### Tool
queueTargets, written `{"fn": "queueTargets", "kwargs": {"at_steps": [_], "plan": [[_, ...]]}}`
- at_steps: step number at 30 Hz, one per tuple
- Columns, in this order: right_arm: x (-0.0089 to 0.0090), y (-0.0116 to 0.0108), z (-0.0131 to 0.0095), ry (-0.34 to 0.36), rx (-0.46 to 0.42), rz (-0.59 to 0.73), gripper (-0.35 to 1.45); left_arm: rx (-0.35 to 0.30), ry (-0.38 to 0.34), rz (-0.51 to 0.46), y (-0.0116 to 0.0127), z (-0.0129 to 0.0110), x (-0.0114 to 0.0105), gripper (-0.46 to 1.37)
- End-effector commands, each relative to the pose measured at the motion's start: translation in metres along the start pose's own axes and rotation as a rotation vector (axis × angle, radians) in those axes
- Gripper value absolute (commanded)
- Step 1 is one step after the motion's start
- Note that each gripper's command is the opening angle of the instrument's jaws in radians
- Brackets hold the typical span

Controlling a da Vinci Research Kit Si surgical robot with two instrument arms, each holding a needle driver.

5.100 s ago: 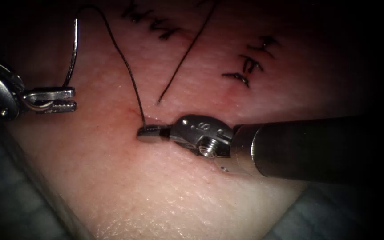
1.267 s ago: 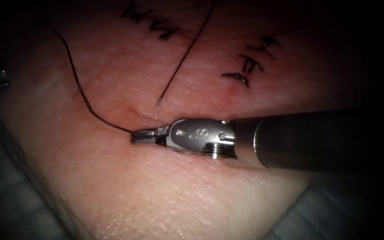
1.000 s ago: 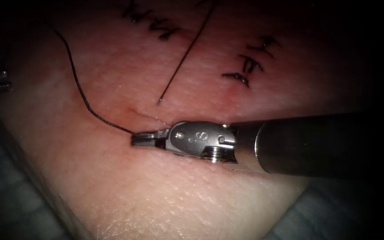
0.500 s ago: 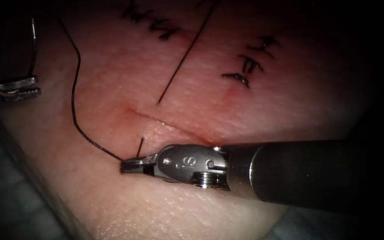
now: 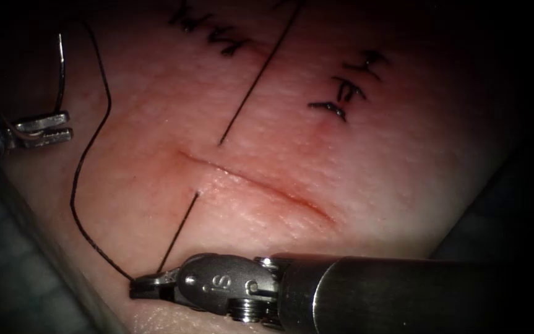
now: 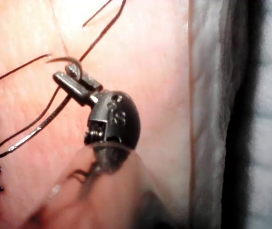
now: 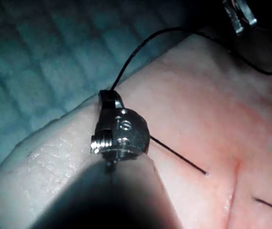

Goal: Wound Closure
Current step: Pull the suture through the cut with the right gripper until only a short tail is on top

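Note:
At the tissue's (image 5: 366, 154) left edge my left tool (image 5: 43, 129) has its jaws shut on the curved needle (image 5: 61, 74), gripping it towards the tip end. The needle stands free of the tissue with its thread end up. The thread (image 5: 76, 185) loops down from the needle to my right tool (image 5: 146, 286), whose jaws are shut on it near the front edge. From there the thread runs straight up into the tissue (image 5: 180, 229) just left of the cut (image 5: 260, 187). The left wrist view has the left tool (image 6: 71, 81) and needle (image 6: 63, 60); the right wrist view has the right tool (image 7: 108, 98).
A free thread tail (image 5: 257, 77) leaves the tissue on the cut's right side and runs to the top. Dark finished stitches (image 5: 347, 86) lie beyond it. Blue-green cloth (image 7: 40, 57) surrounds the tissue. The right tool's shaft (image 5: 415, 297) crosses the front.
The right tool, shut on the thread, moved from the cut down to the front edge, pulling thread through the tissue. The left tool with the needle came back in from the left.

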Motion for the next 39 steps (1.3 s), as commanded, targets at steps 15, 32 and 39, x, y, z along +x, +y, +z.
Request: {"fn": "queueTargets", "kwargs": {"at_steps": [15,32,39], "plan": [[0.0008,-0.0016,0.0026,-0.044,0.189,-0.011,-0.35,-0.020,0.003,-0.003,0.0002,0.0003,0.0000,-0.35],[-0.0014,0.0023,-0.0057,0.162,-0.020,-0.065,1.32,-0.031,0.003,-0.004,-0.0008,-0.0004,-0.0006,-0.35],[-0.0049,0.0042,-0.0097,0.188,-0.158,-0.126,1.25,-0.010,-0.022,-0.004,-0.0020,-0.0022,-0.0013,-0.35]]}}
